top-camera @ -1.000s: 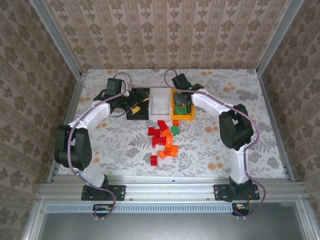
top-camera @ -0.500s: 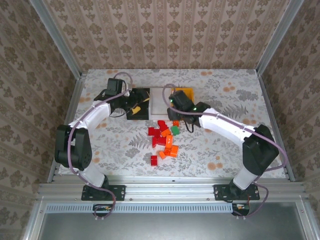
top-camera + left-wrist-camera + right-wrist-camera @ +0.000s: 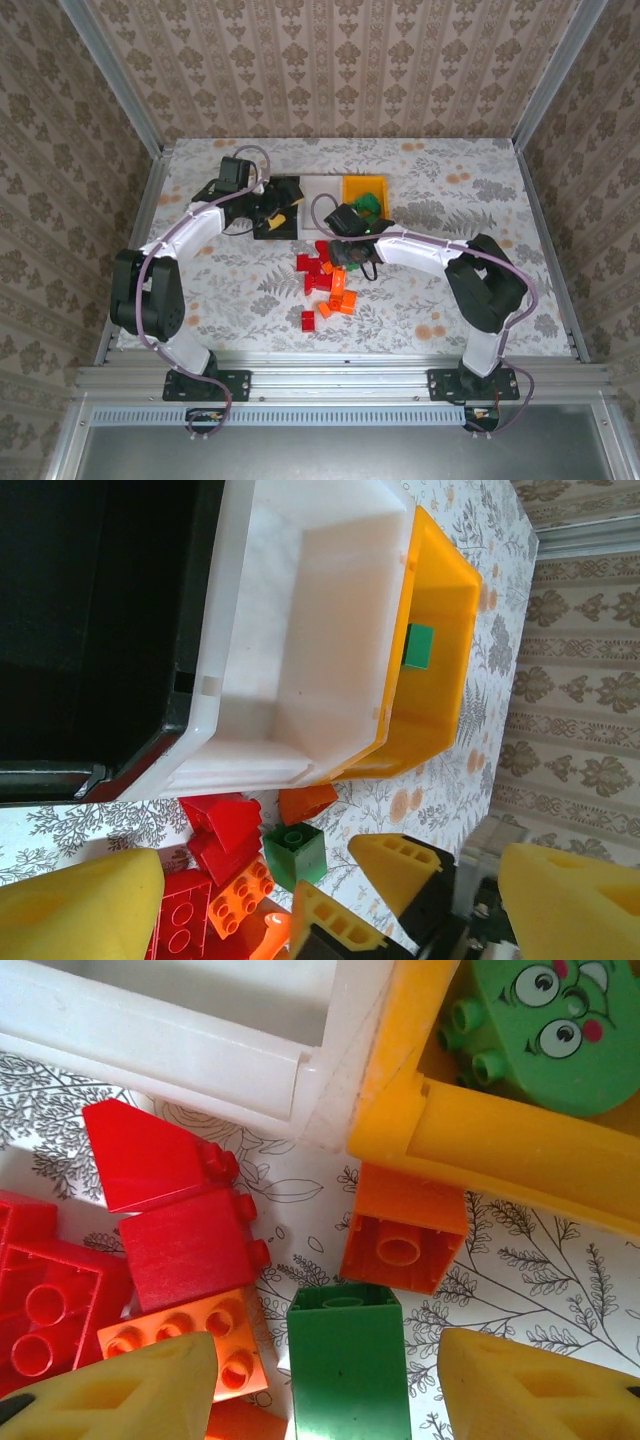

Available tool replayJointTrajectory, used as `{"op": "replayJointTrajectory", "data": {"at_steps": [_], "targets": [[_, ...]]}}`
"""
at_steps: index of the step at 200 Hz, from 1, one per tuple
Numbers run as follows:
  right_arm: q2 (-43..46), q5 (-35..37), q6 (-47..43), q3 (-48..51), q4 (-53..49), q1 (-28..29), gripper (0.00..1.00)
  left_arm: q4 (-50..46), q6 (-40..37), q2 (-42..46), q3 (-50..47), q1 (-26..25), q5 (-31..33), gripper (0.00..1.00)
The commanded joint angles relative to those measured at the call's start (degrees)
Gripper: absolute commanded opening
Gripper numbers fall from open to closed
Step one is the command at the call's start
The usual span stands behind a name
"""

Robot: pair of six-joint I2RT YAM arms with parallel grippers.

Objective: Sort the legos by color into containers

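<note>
Red, orange and green legos (image 3: 325,280) lie in a loose pile in front of the containers: a black bin (image 3: 288,190), a white bin (image 3: 322,190) and a yellow-orange bin (image 3: 362,181), side by side. My right gripper (image 3: 340,1390) is open low over the pile. A green brick (image 3: 348,1360) stands between its yellow fingers (image 3: 130,1390) with a gap on each side. An orange brick (image 3: 405,1240) lies just beyond, against the yellow bin (image 3: 480,1130), which holds a green face piece (image 3: 550,1020). My left gripper (image 3: 278,215) hangs open at the black bin's front, holding nothing.
Red bricks (image 3: 165,1160) and a studded orange brick (image 3: 195,1345) crowd the green brick's left side. A lone red brick (image 3: 308,320) lies nearer the arms. The white bin (image 3: 300,630) looks empty and a green brick (image 3: 418,645) sits in the yellow bin (image 3: 440,730).
My right arm has swung from above the yellow bin back and down to the pile, its jaws widening slightly around the green brick. The left arm has barely moved.
</note>
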State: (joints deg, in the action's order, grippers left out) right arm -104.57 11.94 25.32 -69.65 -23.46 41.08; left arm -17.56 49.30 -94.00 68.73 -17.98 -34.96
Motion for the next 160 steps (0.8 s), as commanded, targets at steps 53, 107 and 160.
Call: {"op": "replayJointTrajectory", "data": {"at_steps": [53, 107, 160], "targets": [[-2.89, 1.27, 0.74, 1.7, 2.14, -0.85, 0.56, -0.82, -0.83, 0.22, 0.09, -0.11, -0.64, 0.89], [-3.35, 3.67, -0.02, 2.67, 2.04, -0.91, 0.47, -0.76, -0.87, 0.04, 0.0, -0.13, -0.64, 0.89], [0.28, 4.48, 0.08, 4.85, 2.99, -0.58, 0.37, -0.86, -0.96, -0.13, 0.03, -0.13, -0.55, 0.89]]}}
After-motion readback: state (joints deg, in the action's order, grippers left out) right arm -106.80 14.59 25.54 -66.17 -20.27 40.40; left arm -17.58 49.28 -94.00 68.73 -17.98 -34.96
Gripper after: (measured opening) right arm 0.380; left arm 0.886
